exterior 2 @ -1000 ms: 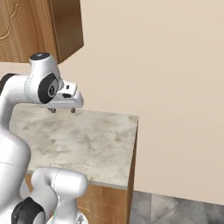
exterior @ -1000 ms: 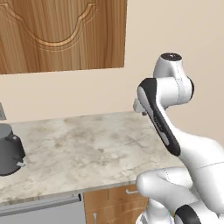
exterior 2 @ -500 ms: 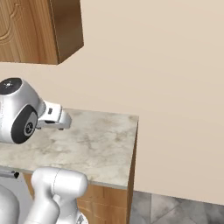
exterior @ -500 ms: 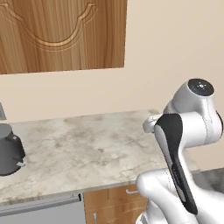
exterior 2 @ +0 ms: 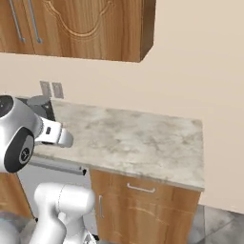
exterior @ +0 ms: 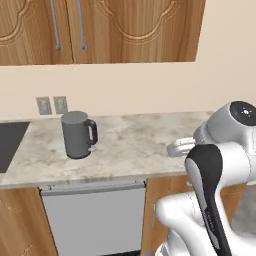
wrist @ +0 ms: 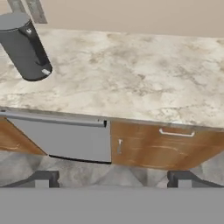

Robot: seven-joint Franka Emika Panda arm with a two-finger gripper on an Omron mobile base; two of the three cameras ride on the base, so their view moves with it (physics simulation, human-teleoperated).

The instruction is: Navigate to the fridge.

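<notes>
The fridge is out of view. My gripper (wrist: 113,179) is open, its two dark fingertips (wrist: 42,178) standing far apart with nothing between them. It hangs in front of a marble counter (wrist: 144,78) and looks down on it. My hand (exterior: 179,147) juts left from the white arm over the counter's front edge, and it points right in the right base view (exterior 2: 59,136).
A dark grey kettle (exterior: 77,134) stands on the counter (exterior: 135,145) near two wall outlets (exterior: 52,105). Below is a grey dishwasher front (exterior: 92,215) beside wooden cabinet doors (exterior 2: 138,209). Wooden upper cabinets (exterior: 100,30) hang above. The counter ends at the right (exterior 2: 201,152).
The whole picture has shifted: the base has moved, so the kettle, dishwasher and more upper cabinets now show. The arm has swung lower, its hand over the counter's front edge.
</notes>
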